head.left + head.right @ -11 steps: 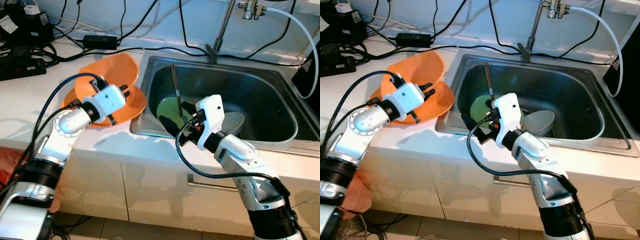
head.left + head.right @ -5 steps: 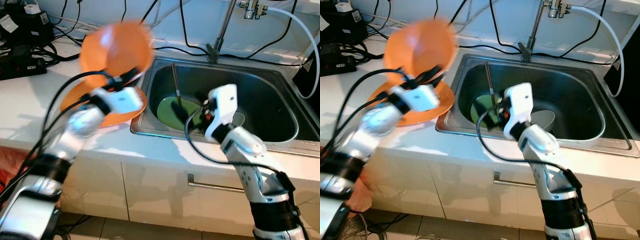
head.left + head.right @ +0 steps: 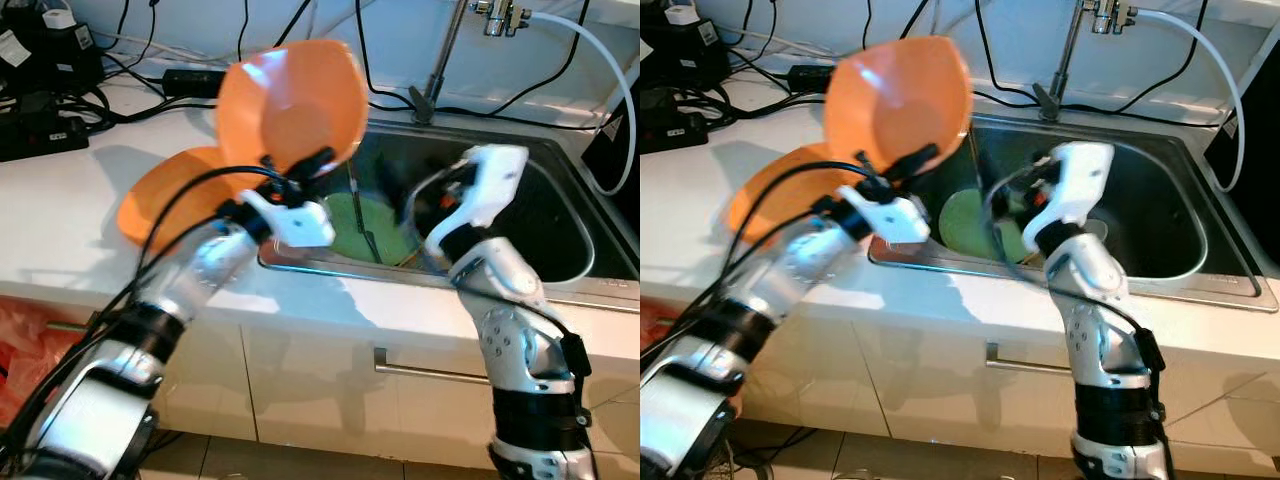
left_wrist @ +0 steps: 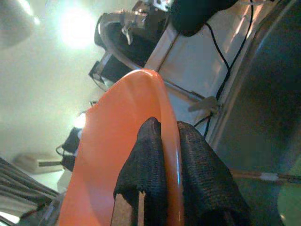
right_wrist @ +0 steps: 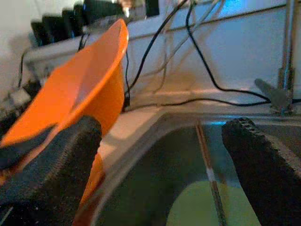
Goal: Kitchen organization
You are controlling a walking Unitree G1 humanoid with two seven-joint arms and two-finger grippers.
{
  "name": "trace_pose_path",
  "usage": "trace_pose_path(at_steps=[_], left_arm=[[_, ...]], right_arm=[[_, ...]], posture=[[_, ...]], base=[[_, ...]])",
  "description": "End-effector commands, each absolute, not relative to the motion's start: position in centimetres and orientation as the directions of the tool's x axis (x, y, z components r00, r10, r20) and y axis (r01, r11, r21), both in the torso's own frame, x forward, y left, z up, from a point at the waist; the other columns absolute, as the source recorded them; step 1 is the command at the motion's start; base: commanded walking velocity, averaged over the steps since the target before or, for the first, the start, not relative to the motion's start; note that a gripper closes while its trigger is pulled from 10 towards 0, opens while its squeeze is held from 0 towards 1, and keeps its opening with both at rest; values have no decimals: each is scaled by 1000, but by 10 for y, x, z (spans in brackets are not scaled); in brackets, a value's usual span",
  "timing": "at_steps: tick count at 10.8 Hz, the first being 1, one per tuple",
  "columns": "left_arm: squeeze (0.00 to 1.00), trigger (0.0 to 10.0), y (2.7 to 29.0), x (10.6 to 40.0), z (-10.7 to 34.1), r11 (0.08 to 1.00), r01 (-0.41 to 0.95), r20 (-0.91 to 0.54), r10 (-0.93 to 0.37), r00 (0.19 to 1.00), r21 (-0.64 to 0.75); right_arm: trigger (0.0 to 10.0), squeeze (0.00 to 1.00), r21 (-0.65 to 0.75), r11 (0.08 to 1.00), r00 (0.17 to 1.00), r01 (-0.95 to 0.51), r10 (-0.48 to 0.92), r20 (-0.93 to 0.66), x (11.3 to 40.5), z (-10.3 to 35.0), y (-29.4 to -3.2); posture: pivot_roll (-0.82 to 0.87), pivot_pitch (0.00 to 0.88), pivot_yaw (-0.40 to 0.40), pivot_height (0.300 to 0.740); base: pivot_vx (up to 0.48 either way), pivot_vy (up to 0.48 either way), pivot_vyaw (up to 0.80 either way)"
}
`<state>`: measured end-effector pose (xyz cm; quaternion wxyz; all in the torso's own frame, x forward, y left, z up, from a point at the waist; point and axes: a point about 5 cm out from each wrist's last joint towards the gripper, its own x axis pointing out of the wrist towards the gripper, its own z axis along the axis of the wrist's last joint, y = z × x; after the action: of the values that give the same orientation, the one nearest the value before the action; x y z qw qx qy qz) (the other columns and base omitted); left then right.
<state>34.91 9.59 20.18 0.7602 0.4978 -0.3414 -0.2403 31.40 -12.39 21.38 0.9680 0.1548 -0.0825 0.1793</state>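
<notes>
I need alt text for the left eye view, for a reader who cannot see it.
The left tool holds an orange bowl by its rim, raised beside a steel sink. A second orange bowl sits on the counter; the right tool, open, hovers over a green plate in the sink.

The left gripper [image 3: 322, 160] pinches the lower rim of an orange bowl [image 3: 292, 103] and holds it in the air, tilted, above the left edge of the steel sink [image 3: 560, 190]. On the white counter [image 3: 60, 215] to the left lies an orange plate [image 3: 175, 195], partly behind the left arm. The right gripper [image 3: 425, 190] is raised over the near part of the sink, blurred, its fingers spread apart. In the basin lies a green plate [image 3: 365, 225] with a thin utensil [image 3: 358, 205] across it. A faucet pipe [image 3: 445, 60] rises at the far rim, and black cables [image 3: 130, 70] crowd the far left of the counter.
</notes>
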Motion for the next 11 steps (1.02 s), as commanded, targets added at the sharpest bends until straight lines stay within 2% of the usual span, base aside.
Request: trace_pose_path(at_steps=[1,2,7,11], left_arm=[[0,0,87,349,214,393,-27,328,-728,602,919],[0,0,78,342,217,394,-84,375,-758,533,915],[0,0,74,333,198,309,-75,308,-838,451,948],[0,0,66,330,199,300,-110,319,-864,391,948]], right_arm=[[10000,0,286,887,924,-362,301,238,315,220,-127],[10000,0,342,872,931,-351,285,228,317,221,-125],[10000,0,460,823,932,-334,215,291,325,243,-143],[10000,0,502,769,917,-396,304,259,325,239,-129]], posture=[[75,0,-52,740],[79,0,-46,740],[77,0,-15,740],[89,7,-11,740]], base=[[0,0,0],[0,0,0],[0,0,0],[0,0,0]])
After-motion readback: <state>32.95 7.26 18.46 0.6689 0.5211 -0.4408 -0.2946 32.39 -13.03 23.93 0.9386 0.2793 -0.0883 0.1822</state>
